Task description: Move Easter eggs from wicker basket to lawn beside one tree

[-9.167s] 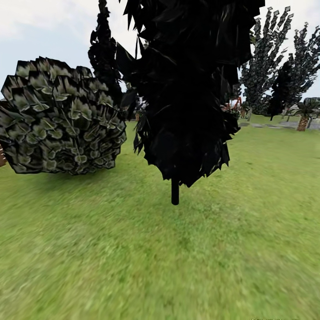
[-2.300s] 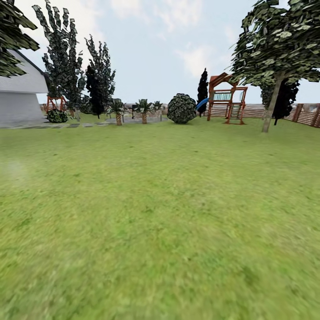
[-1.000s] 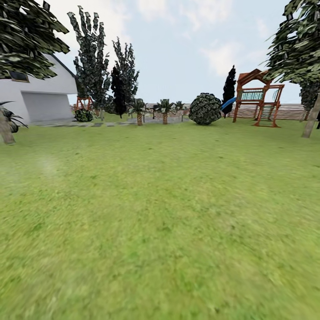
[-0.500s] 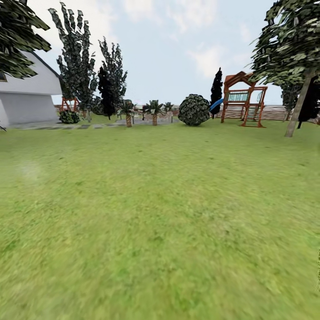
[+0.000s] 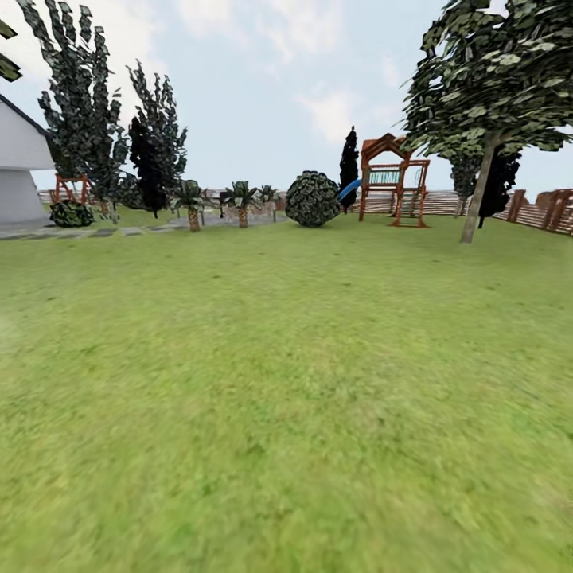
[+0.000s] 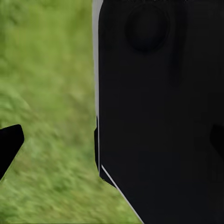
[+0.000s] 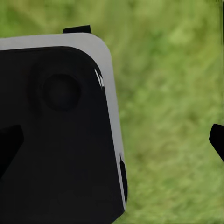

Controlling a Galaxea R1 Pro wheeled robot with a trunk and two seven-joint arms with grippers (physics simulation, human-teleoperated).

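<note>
The Easter eggs and the wicker basket are out of view. The lawn [image 5: 286, 382] spreads wide in front of me in the garden. A tree [image 5: 477, 191] with a thin pale trunk and dark green, pale-flecked leaves stands far off at the right. In the left wrist view my left gripper [image 6: 112, 142] hangs over grass, one black fingertip [image 6: 8, 145] near the picture's edge, nothing between the fingers. In the right wrist view my right gripper [image 7: 112, 140] is likewise spread wide over grass, one fingertip [image 7: 217, 139] showing at the edge.
A wooden play tower [image 5: 391, 179] and a round bush [image 5: 313, 199] stand at the far end. Short palms [image 5: 192, 205] line a paved strip. The white house [image 5: 20, 171] is far left, a slatted fence [image 5: 549, 211] far right. A black robot panel [image 6: 163, 107] sits behind the left gripper.
The whole head view has swung to the right: the house, bush, tower and tree have slid leftward in the picture and the fence has come in at the right.
</note>
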